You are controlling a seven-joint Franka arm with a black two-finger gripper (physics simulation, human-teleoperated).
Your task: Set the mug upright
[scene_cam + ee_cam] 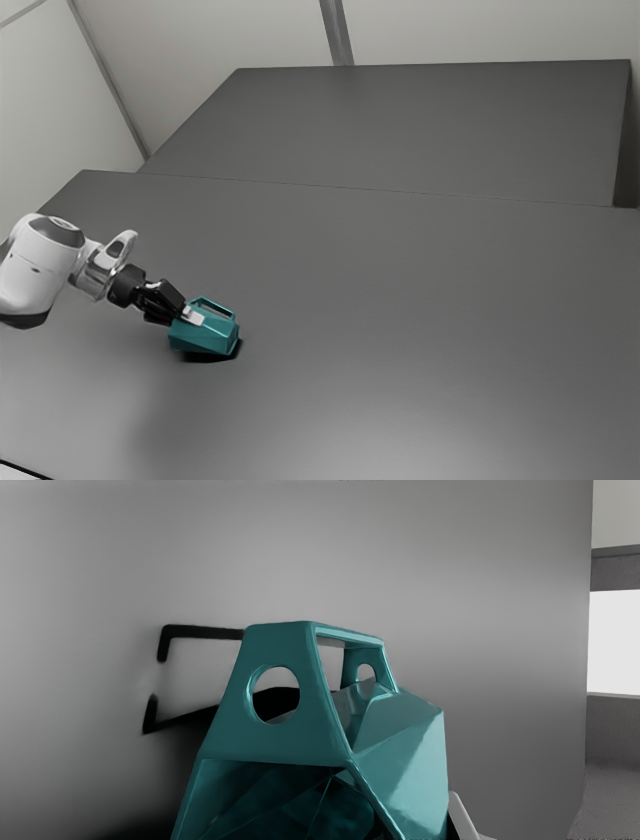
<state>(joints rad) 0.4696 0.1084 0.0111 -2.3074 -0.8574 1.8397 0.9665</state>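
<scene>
The teal, faceted mug (205,338) lies tipped over right at the end of the pincer (187,312), which overlaps it in the exterior view. Its open mouth faces back toward the pincer, and its angular handle (287,645), pierced by round holes, is uppermost. Whether the pincer stands apart, together or clamped on the mug, I cannot tell. Below the pincer and the mug, a dark shadow (215,357) falls on the broad grey table (400,320); I cannot tell whether the mug touches the tabletop. Behind the pincer, the white arm (40,265) comes in from the exterior view's left. Well apart from the pincer are a second grey surface (400,125) and pale walls (215,55).
</scene>
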